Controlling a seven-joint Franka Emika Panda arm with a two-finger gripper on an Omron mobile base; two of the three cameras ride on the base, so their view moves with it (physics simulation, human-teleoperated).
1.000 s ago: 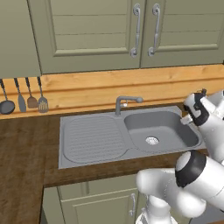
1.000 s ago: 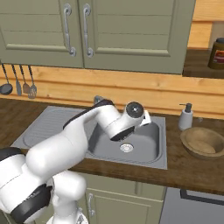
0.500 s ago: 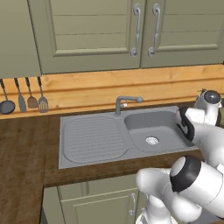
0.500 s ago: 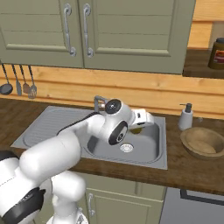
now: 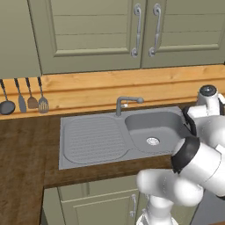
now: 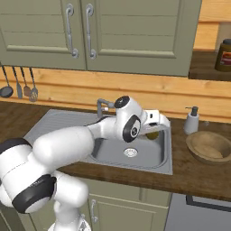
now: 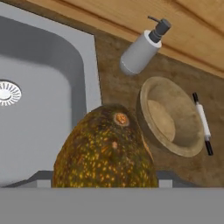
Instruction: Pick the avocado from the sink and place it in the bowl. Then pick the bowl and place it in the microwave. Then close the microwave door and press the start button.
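My gripper (image 6: 154,131) is shut on the avocado (image 6: 152,135), a dark brown speckled fruit, and holds it in the air over the right side of the sink (image 6: 145,156) basin. In the hand view the avocado (image 7: 107,148) looms close and the fingertips show on either side of it. The sink floor (image 7: 39,118) lies far below it on the left. The wooden bowl (image 7: 168,116) sits on the counter just right of the sink, with nothing in it. The right base view shows that bowl (image 6: 211,146) right of my hand. The microwave and its door are out of view.
A soap dispenser (image 7: 142,48) stands by the wall behind the bowl. A thin black-and-white stick (image 7: 202,122) lies right of the bowl. The faucet (image 5: 127,102) rises behind the basin. Utensils (image 5: 26,99) hang at the far left, and a jar (image 6: 224,55) stands on a shelf.
The arm has swung and the hand has shifted a little to the right over the basin, toward the bowl, with the avocado in its grip.
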